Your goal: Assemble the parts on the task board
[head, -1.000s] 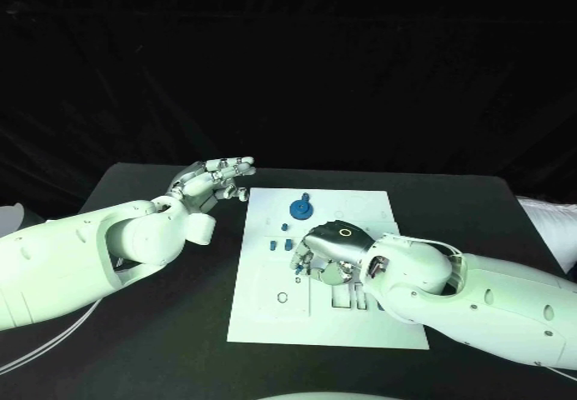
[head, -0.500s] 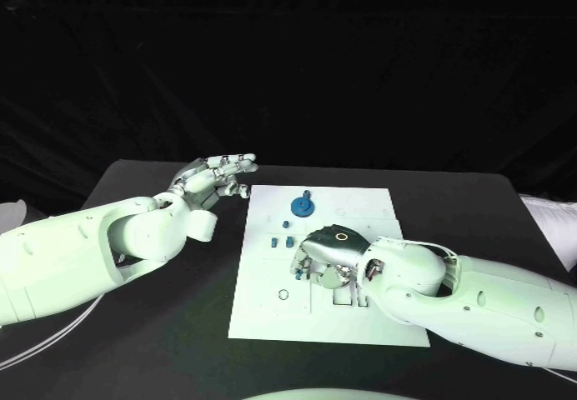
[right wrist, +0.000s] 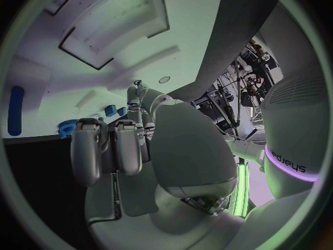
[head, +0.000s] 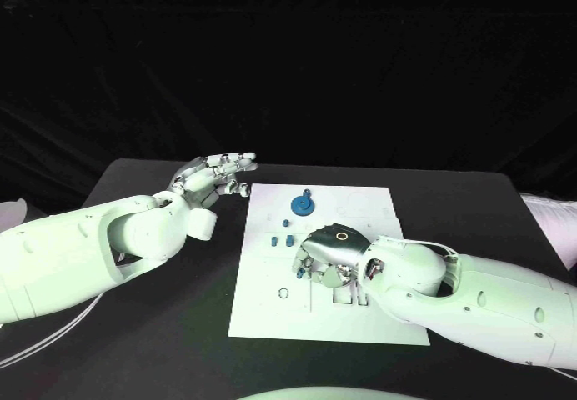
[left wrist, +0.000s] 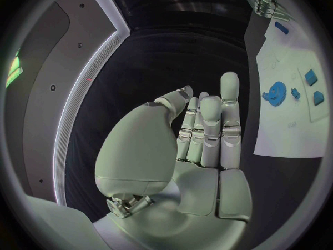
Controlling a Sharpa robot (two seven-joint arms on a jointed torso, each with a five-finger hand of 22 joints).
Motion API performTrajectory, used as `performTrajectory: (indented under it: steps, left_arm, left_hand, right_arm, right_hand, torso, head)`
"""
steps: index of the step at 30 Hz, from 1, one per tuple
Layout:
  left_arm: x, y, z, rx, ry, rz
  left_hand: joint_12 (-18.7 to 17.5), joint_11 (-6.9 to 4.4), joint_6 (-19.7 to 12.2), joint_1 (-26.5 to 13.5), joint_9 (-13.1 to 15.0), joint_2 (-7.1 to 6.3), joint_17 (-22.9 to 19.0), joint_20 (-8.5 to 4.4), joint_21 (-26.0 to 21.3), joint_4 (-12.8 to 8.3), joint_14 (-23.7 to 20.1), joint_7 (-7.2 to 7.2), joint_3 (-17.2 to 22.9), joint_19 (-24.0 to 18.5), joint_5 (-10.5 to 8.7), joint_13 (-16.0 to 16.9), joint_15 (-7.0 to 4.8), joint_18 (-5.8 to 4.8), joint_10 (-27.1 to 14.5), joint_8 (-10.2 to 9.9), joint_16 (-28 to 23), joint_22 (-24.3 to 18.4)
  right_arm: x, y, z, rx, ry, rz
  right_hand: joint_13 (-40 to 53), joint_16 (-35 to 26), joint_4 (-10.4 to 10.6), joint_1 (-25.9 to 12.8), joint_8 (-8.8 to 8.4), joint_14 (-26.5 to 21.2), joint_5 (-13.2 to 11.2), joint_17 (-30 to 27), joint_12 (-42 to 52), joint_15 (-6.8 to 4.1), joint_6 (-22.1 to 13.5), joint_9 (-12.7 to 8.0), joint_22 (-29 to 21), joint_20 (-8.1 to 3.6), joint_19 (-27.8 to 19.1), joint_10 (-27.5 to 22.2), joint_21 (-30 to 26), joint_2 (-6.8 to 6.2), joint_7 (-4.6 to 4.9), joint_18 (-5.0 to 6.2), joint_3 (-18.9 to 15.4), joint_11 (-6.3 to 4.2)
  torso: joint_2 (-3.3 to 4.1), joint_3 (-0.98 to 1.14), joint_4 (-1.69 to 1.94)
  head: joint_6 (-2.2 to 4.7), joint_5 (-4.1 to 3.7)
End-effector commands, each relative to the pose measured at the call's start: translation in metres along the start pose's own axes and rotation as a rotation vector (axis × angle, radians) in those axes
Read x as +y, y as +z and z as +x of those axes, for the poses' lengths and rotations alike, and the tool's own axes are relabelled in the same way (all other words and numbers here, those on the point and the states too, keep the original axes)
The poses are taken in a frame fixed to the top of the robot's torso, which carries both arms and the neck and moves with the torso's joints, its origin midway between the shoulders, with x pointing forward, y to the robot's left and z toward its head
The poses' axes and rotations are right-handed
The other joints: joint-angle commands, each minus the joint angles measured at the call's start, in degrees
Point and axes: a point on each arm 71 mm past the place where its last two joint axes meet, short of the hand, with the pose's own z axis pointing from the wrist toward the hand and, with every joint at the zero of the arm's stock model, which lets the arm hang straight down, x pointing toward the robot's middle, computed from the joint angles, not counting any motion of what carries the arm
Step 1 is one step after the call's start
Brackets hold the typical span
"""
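Lying flat, white task board (head: 267,312) carries blue parts (head: 301,204); right hand (head: 331,250) curled over its middle, grasp unclear; left hand (head: 211,179) spread, empty, beyond its edge.

A black table (head: 157,333) stands before a dark curtain (head: 313,75).
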Motion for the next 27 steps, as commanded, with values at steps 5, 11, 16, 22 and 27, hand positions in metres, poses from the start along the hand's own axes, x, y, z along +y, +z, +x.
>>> performTrajectory:
  steps: [5,11,16,22,27]
  left_arm:
    - [-0.0006,-0.0002,0.0023,0.023,-0.005,0.004]
    - [-0.0008,-0.001,0.0015,0.022,-0.005,0.002]
    - [-0.001,-0.0015,0.0008,0.02,-0.004,0.001]
    - [-0.0008,-0.0016,0.0017,0.024,-0.006,-0.001]
    - [-0.0008,-0.0018,0.0017,0.025,-0.006,-0.002]
  left_hand:
    - [0.3,-0.08,-0.28,0.33,-0.06,0.33,-0.12,-0.09,-0.29,-0.47,-0.36,-0.04,0.02,0.06,-0.01,-0.1,0.11,0.91,-0.37,-0.17,0.27,-0.1]
    - [0.33,-0.08,-0.25,0.33,-0.05,0.37,-0.2,-0.08,-0.3,-0.48,-0.4,-0.05,0.03,0.05,0.0,-0.1,0.12,0.91,-0.41,-0.14,0.25,-0.11]
    - [0.33,-0.08,-0.25,0.33,-0.05,0.37,-0.2,-0.08,-0.3,-0.48,-0.4,-0.05,0.03,0.05,0.0,-0.1,0.12,0.91,-0.41,-0.14,0.25,-0.11]
    - [0.35,-0.07,-0.2,0.33,-0.03,0.4,-0.32,-0.07,-0.32,-0.5,-0.46,-0.06,0.02,0.04,0.0,-0.11,0.13,0.91,-0.46,-0.1,0.21,-0.12]
    - [0.35,-0.07,-0.2,0.33,-0.03,0.4,-0.32,-0.07,-0.32,-0.5,-0.46,-0.06,0.02,0.04,0.0,-0.11,0.13,0.91,-0.46,-0.1,0.21,-0.12]
  right_arm:
    - [-0.0005,0.0024,0.0028,0.028,-0.045,0.019]
    - [-0.0012,0.0037,0.0047,0.049,-0.05,0.024]
    - [0.0005,0.0054,0.0067,0.071,-0.053,0.022]
    - [0.0016,0.0072,0.0095,0.096,-0.063,0.026]
    - [0.0018,0.0084,0.0111,0.103,-0.066,0.03]
  right_hand:
    - [-0.1,0.23,-0.19,-0.41,0.1,4.16,0.17,3.65,-0.26,0.46,0.81,0.12,5.99,0.25,1.22,0.04,-0.02,-0.25,0.9,0.43,-0.24,-0.1]
    - [-0.15,0.2,-0.19,-0.55,0.06,4.15,0.16,3.62,-0.27,0.49,0.79,0.12,5.95,0.28,1.2,0.01,-0.06,-0.3,0.91,0.44,-0.3,-0.08]
    - [-0.22,0.19,-0.22,-0.69,0.02,4.15,0.16,3.6,-0.28,0.53,0.75,0.12,5.93,0.32,1.19,-0.04,-0.09,-0.41,0.91,0.45,-0.38,-0.06]
    - [-0.31,0.14,-0.23,-0.88,-0.05,4.13,0.16,3.52,-0.3,0.56,0.68,0.11,5.84,0.35,1.14,-0.14,-0.18,-0.52,0.9,0.48,-0.48,-0.05]
    - [-0.79,0.07,0.0,-1.87,-0.54,4.09,0.17,3.39,-0.47,0.85,-0.26,-0.1,5.69,0.53,1.04,-1.18,-0.35,-1.11,1.08,0.52,-0.96,0.22]
  torso:
    - [0.02,-0.03,0.1]
    - [0.0,-0.04,0.01]
    - [0.0,-0.05,0.05]
    - [-0.03,-0.06,0.04]
    - [-0.04,-0.06,0.03]
  head:
    - [-0.13,-0.21]
    - [-0.1,-0.34]
    - [-0.14,-0.33]
    - [-0.16,-0.3]
    - [-0.2,-0.29]
